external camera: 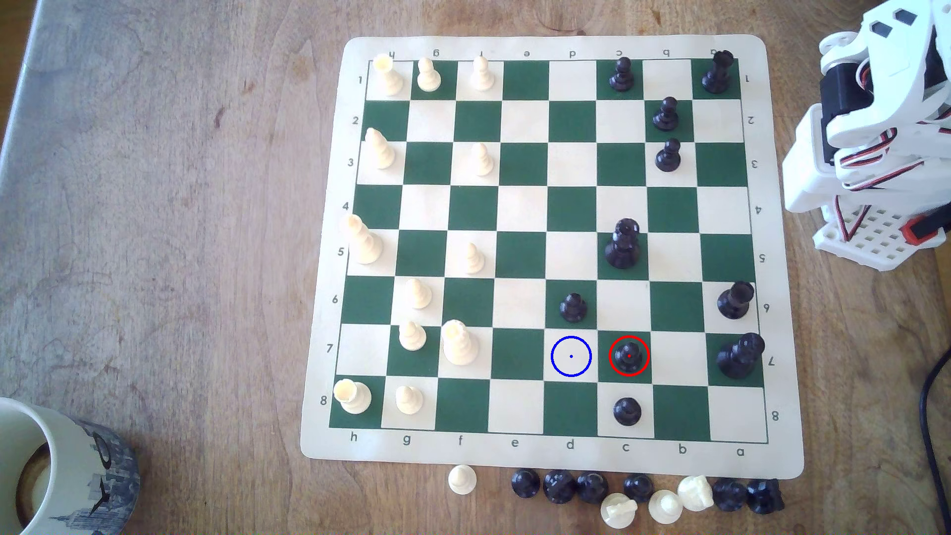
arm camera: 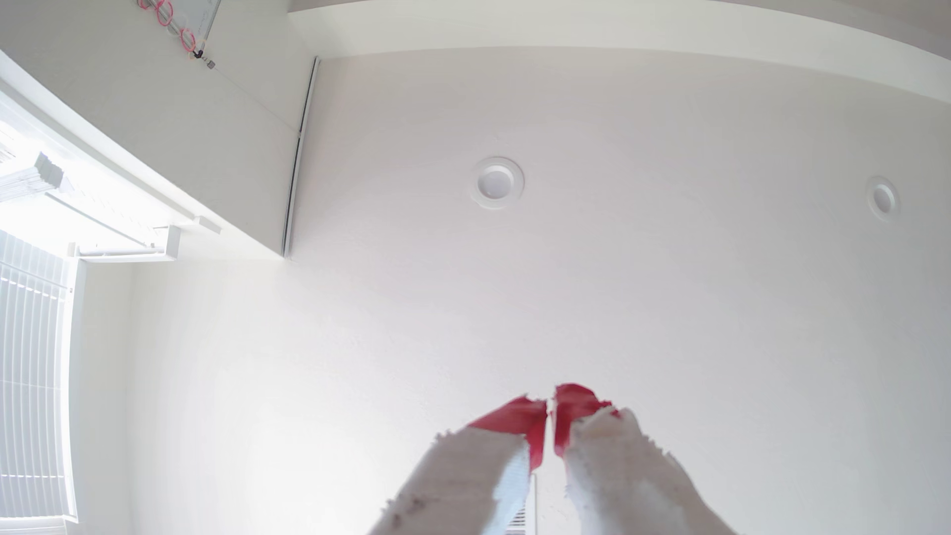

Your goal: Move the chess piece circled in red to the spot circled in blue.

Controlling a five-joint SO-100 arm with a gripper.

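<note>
Near edge of bench [external camera: 180, 257], off the board [external camera: 782, 452]: row of captured pieces [external camera: 638, 494], mug [external camera: 67, 473] at exterior view's near left. On the board, near rows: pawn [external camera: 629, 355] sits upright on its green square inside the red ring, untouched. Spot [external camera: 570, 356] is the cream square just beside it to the exterior view's left, blue ring, empty. Another black pawn [external camera: 573, 307] stands one square beyond the spot, so clearance there looks tight. Far right in the exterior view: arm [external camera: 875, 139] folded up off the board, well apart from the pawn. Wrist view looks at the ceiling; tool [arm camera: 550, 404] has red tips almost touching, a thin gap, nothing held. Task not started: reach, grasp, lift, shift one square, release all remain.
</note>
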